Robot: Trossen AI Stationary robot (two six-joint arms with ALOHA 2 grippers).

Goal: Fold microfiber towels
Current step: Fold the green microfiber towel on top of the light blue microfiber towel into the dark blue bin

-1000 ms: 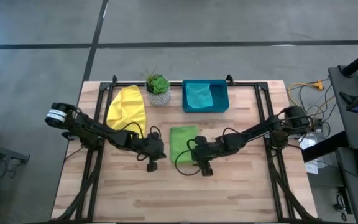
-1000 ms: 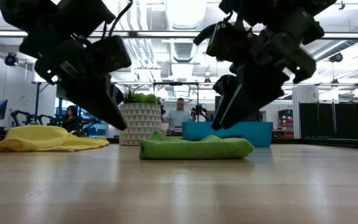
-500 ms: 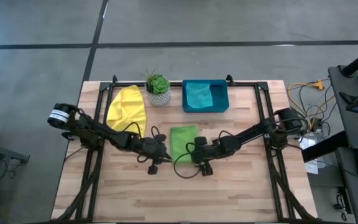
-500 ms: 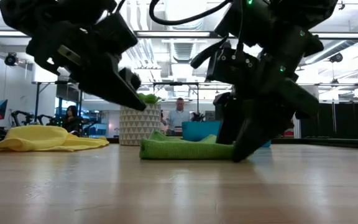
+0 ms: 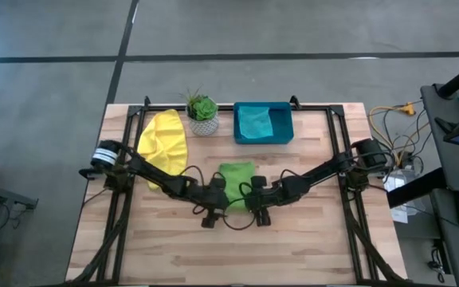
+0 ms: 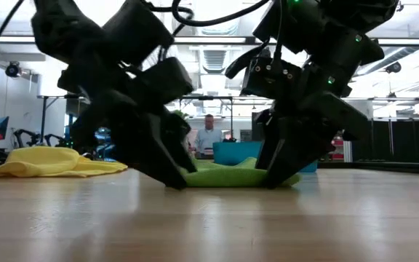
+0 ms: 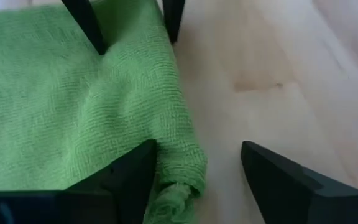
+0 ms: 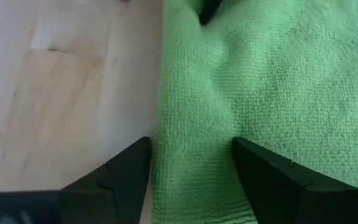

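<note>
The green towel (image 5: 235,175) lies folded flat on the wood at mid table. My left gripper (image 7: 197,168) is open at its near left corner, my right gripper (image 8: 191,168) open at its near right corner. Both have their fingertips down at table height in the low view. The yellow towel (image 5: 163,139) lies crumpled at the far left. A teal towel (image 5: 253,121) lies in the blue tray (image 5: 281,126). My left gripper stands astride the green towel's near edge at the rolled left corner (image 7: 182,180). One finger (image 7: 132,171) is down on the cloth's top, the other on bare wood, slanting down from the table's left. My right gripper stands astride the same edge near the right corner (image 8: 185,155). One finger (image 8: 263,174) is on the cloth, the other (image 8: 126,171) on wood, slanting down from the right.
A potted plant (image 5: 203,110) stands at the far edge between the yellow towel and the tray. Bare wood (image 5: 229,247) lies on the near side of the grippers. People show in the room beyond the table (image 6: 209,135).
My left gripper has moved toward the table's right and down to the green towel's near left corner, rolling a little, and has opened. My right gripper has sunk onto the near right corner and then kept still. The towel lies where it was.
</note>
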